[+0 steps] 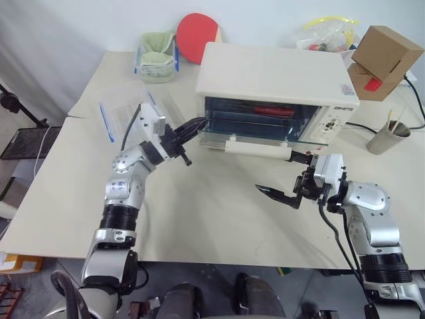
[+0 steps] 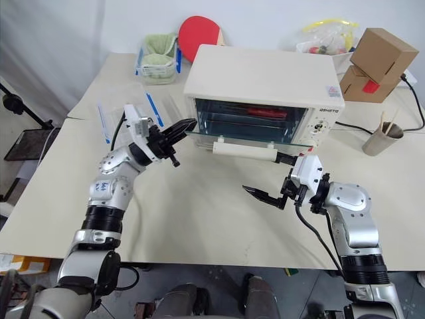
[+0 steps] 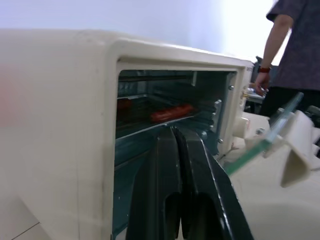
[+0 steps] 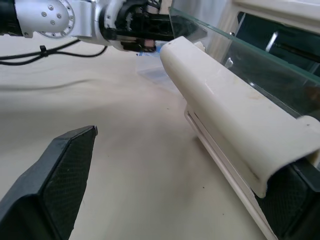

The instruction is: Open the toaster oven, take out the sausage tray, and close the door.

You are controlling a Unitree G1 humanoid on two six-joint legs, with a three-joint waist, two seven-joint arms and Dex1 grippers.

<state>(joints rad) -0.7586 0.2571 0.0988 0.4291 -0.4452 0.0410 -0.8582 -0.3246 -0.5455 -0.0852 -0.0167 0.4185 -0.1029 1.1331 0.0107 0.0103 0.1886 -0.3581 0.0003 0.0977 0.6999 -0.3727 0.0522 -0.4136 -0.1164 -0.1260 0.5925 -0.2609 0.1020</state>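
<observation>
The cream toaster oven [image 1: 272, 73] stands at the back of the table with its glass door [image 1: 262, 135] only partly open, the bar handle [image 1: 255, 149] toward me. Inside, the silvery sausage tray [image 3: 145, 131] carries red sausages [image 3: 170, 112]. My left gripper [image 1: 199, 123] is shut, and its tips are moving just in front of the opening's left corner. My right gripper [image 1: 289, 177] is open in front of the door. One finger [image 4: 290, 200] sits under the handle's right end, and the other finger [image 4: 50, 190] hangs over the table.
Left of the oven lies a clear blue-clipped container [image 1: 126, 113], with a second container holding green cloth [image 1: 157, 56] behind it. A red paddle [image 1: 197, 33], a cardboard box [image 1: 382, 60] and a paper cup [image 1: 387, 136] ring the oven. A person [image 3: 295, 50] stands beyond.
</observation>
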